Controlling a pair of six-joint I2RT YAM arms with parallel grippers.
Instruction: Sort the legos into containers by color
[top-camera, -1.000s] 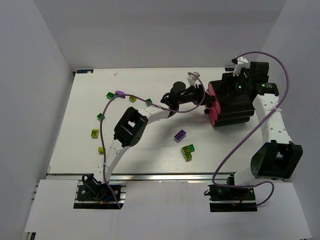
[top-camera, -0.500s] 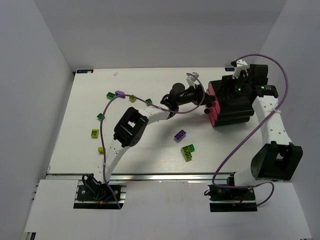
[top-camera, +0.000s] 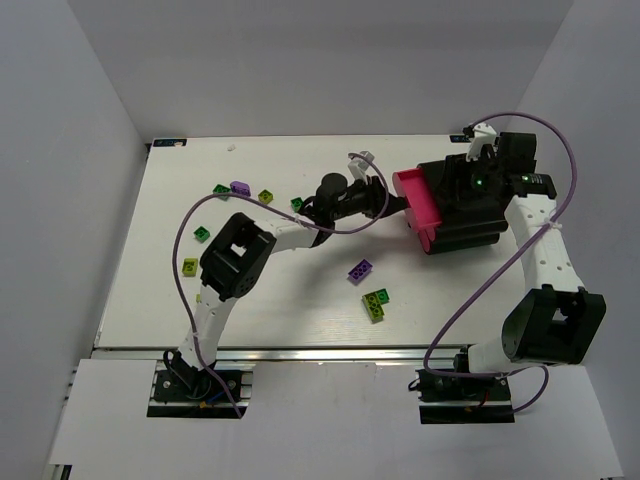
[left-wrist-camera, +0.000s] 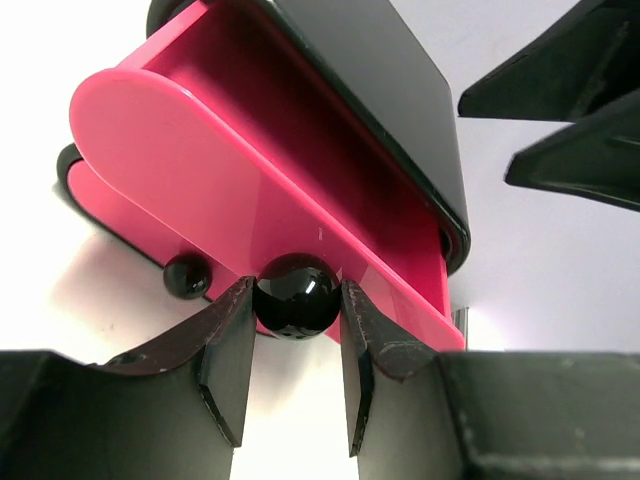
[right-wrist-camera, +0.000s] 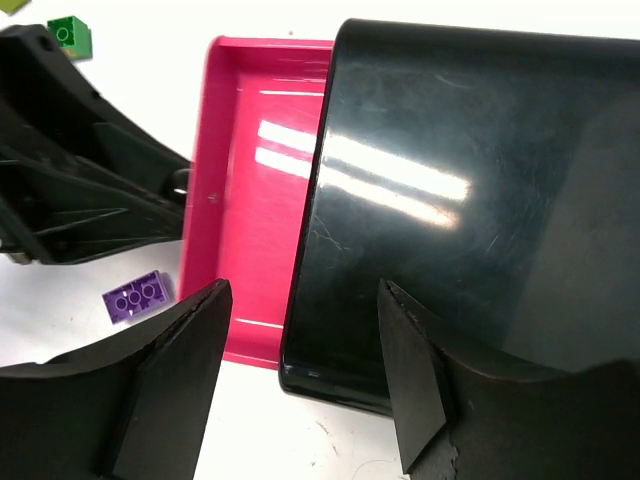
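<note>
White table (top-camera: 300, 320). Right side: black cabinet (top-camera: 470, 225) standing on it. Left-rear scatter — lime-green brick (top-camera: 220, 189), purple brick (top-camera: 240, 187) just beside it, dark green brick (top-camera: 297, 204) nearer the middle. Lone lime brick (top-camera: 190, 266) toward the left edge. Centre-front — second purple brick (top-camera: 360, 270), lime-and-dark-green cluster (top-camera: 376, 303) close by.

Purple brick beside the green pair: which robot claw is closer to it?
Left. The left gripper clamps the knob of the pink drawer, just beyond the purple brick; the right gripper is farther away, over the black cabinet.
</note>
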